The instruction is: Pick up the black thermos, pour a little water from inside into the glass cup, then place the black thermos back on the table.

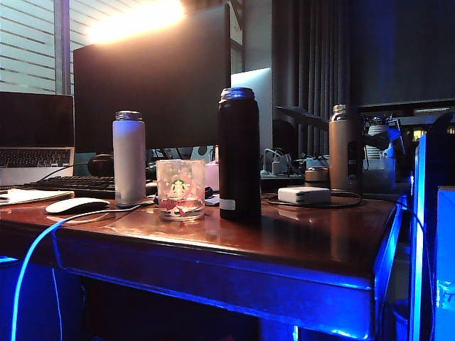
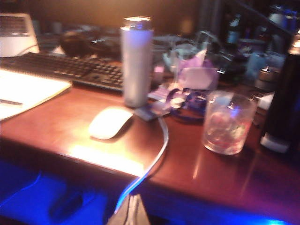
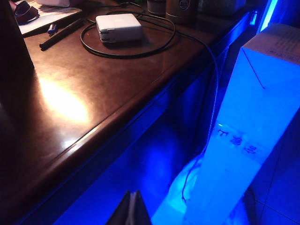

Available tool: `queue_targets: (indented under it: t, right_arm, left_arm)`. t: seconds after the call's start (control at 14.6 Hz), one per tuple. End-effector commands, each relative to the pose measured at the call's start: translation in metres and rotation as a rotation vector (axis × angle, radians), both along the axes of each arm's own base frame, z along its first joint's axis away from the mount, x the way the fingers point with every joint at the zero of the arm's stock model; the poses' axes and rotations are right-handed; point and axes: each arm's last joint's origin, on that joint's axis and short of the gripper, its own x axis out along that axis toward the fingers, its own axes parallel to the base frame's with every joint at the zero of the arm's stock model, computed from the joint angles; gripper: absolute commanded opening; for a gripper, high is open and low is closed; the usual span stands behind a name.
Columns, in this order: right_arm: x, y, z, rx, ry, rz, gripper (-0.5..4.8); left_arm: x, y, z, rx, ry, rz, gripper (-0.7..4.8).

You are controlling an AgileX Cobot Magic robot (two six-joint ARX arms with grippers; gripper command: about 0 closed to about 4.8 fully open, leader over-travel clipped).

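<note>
glass cup (image 1: 180,189) beside black thermos (image 1: 239,154), white bottle (image 1: 129,157) near

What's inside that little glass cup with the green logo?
The glass cup shows only its green logo and pinkish-red markings; no water line is visible. The left wrist view is too blurred to settle it. Neither gripper, left or right, is near it; both are higher than the table top.

Black thermos (image 1: 239,153) with silver rim; green-and-white logo on clear glass cup (image 1: 180,189); reddish-brown table (image 1: 284,241).

Left gripper (image 2: 131,211): fingertips together, held higher than the table top. Right gripper (image 3: 133,208): closed, likewise higher than the table top.
</note>
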Motion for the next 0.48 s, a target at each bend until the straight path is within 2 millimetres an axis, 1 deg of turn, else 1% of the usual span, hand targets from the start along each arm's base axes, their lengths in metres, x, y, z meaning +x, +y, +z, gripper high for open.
queue_targets:
  t: [0.07,0.27,0.48]
  right_arm:
    - [-0.0002,-0.0002,-0.0007,0.005,-0.003,-0.003,-0.05]
    - [-0.0005,-0.0003,0.0001,0.010,-0.011,-0.001,-0.05]
    - [-0.0006,-0.0004,0.0004,0.012,-0.014,-0.002,-0.05]
  left_arm:
    - [-0.0003,0.0013,-0.0069,-0.024,0.072,-0.003,-0.06]
    - [-0.0007,0.0010,-0.0111,-0.029,0.116,-0.012,-0.05]
    - [-0.0009,0.0007,-0.0118,-0.028,0.123,-0.023,-0.05]
